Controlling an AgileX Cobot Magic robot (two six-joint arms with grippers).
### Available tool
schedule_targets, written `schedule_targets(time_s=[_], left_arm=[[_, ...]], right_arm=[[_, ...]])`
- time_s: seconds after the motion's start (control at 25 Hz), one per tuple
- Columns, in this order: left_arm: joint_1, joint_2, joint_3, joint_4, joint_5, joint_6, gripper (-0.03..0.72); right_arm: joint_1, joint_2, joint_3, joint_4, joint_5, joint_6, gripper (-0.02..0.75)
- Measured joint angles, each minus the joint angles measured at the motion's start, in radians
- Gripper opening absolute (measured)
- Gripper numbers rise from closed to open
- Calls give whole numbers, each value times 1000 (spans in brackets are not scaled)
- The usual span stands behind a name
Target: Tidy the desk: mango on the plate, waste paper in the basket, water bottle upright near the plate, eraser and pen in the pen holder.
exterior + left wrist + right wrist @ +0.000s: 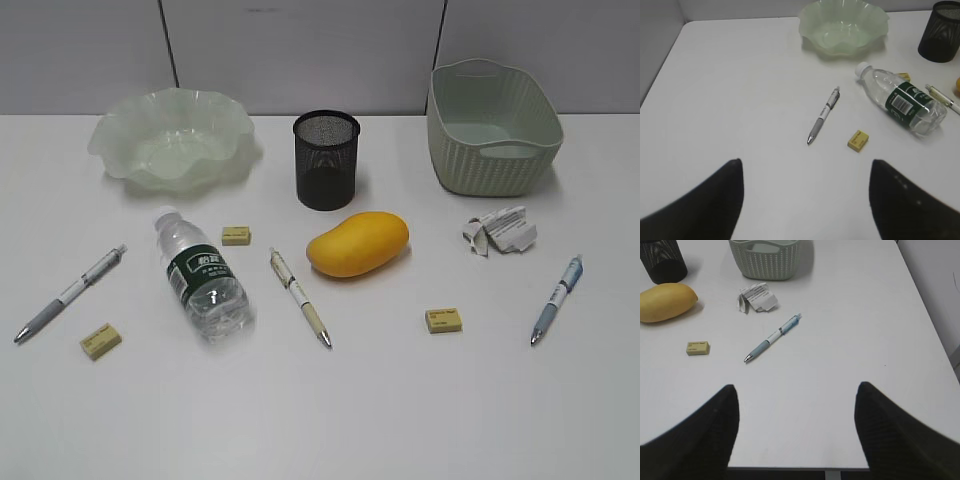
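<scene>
The mango (358, 243) lies mid-desk in front of the empty black pen holder (326, 158). The water bottle (200, 275) lies on its side below the wavy green plate (170, 135). Waste paper (500, 231) sits in front of the basket (480, 165). Three pens (70, 293) (300, 297) (557, 298) and three erasers (101, 341) (236, 235) (443, 319) lie scattered. My left gripper (806, 165) hangs open over bare desk, short of a pen (823, 115) and an eraser (858, 140). My right gripper (796, 387) is open near the front edge, short of a pen (772, 336). Neither gripper shows in the exterior view.
The white desk (400, 410) ends at a grey panel wall behind the containers. Its left edge shows in the left wrist view, and its front and right edges in the right wrist view. The bottle's white cap (862, 69) points toward the plate (842, 25).
</scene>
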Motion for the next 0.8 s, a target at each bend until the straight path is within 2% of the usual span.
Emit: schedule_targets(time_s=[0.8], left_arm=[[0,0,0,0,0,0,587]], right_arm=[[0,0,0,0,0,0,568]])
